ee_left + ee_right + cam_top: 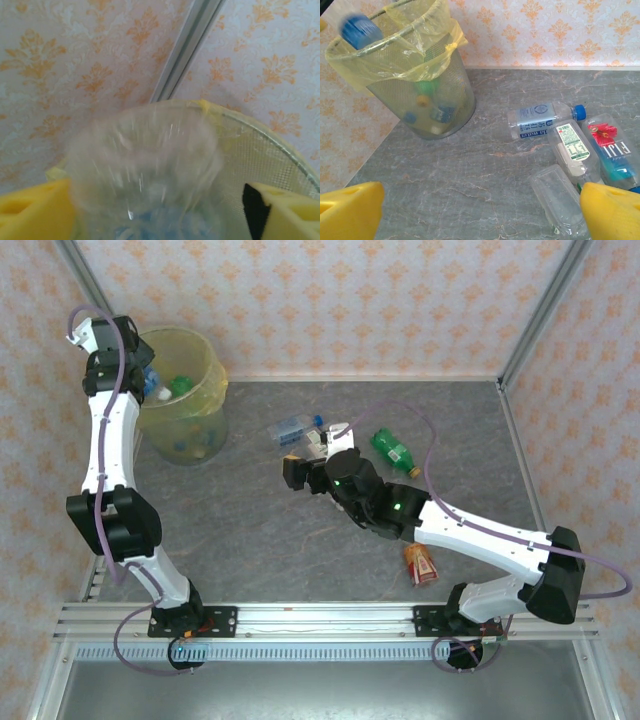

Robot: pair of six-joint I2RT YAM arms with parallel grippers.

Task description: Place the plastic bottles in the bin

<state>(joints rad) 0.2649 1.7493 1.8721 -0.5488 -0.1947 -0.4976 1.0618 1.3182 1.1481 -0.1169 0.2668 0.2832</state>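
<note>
Right, the bin (455,95), a mesh bucket lined with a yellow bag, stands in the far left corner against the wall, with green and blue-labelled bottles (440,114) lying inside. My left pincer (150,212) hangs over its rim, jaws spread, with a blurred clear bottle (145,165) between them and a gap to the right finger. My right pincer (480,205) gapes wide and holds nothing, well above a cluster of clear bottles (542,120) on the surface (470,175). Bare room lies between cluster and bin. From the top I also see a green bottle (395,452) and an orange-red bottle (421,563) beside the right arm.
</note>
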